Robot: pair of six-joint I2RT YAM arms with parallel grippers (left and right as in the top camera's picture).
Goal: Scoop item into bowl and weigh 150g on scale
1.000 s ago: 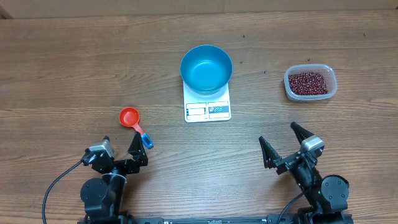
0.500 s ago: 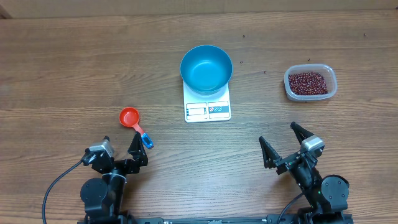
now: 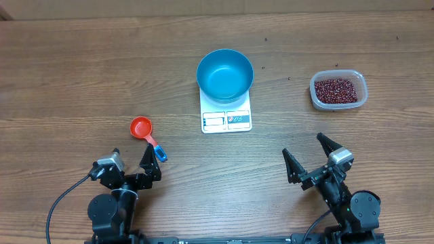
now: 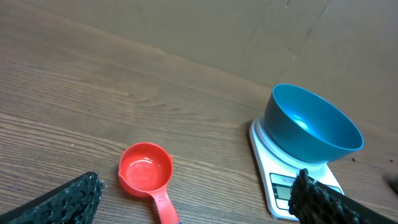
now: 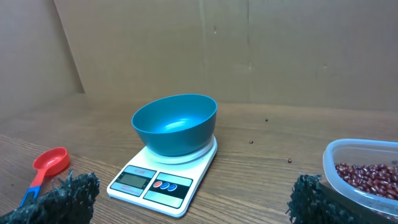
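At the near edge of the counter [image 3: 81, 68], left end effector [image 3: 131, 150] and right end effector [image 3: 302, 144] gape wide, empty. Red scoop [image 3: 141, 127] lies just beyond the left one. Farther out, blue bowl [image 3: 224, 74] sits on scale [image 3: 226, 120]; beans [image 3: 335, 90] fill clear tub [image 3: 315, 98], far right.

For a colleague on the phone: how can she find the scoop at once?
Start at the white scale carrying the blue bowl. To its left, nearer the left gripper, lies the scoop. It is the only bright red thing, with a blue handle tip.
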